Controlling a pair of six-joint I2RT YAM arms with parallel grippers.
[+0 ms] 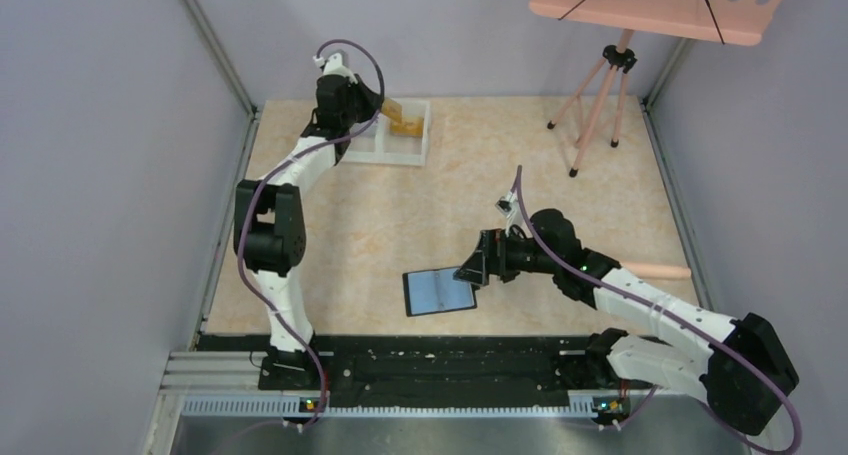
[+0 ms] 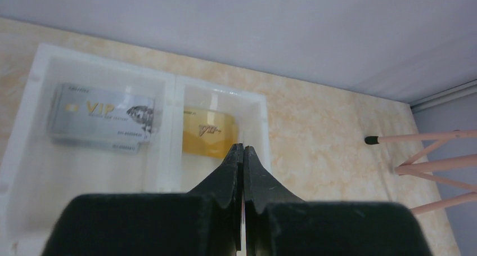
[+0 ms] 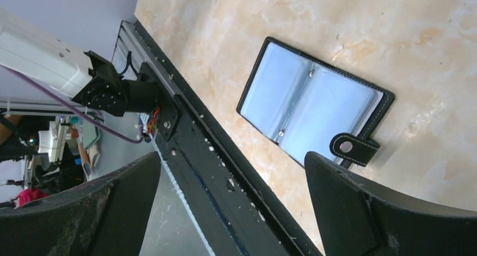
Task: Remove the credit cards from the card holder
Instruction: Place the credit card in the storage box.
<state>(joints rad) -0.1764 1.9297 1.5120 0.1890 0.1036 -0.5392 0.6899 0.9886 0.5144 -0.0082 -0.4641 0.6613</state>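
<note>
With left claw [image 2: 243, 155] pressed together over the white two-compartment tray [image 2: 171, 132], centre the spread right claw [image 3: 232, 157] on the flat black card holder [image 3: 309, 107] before descending.

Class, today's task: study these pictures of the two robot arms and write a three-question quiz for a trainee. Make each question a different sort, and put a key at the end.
1. True or false: the card holder lies open on the table.
2. Where is the gold card? A: inside the card holder. B: in the white tray. C: on the bare table.
3. Fill in: the left gripper has its fingers shut, while the right gripper has its fingers ____.

Key: 1 true; 2 B; 3 open.
</note>
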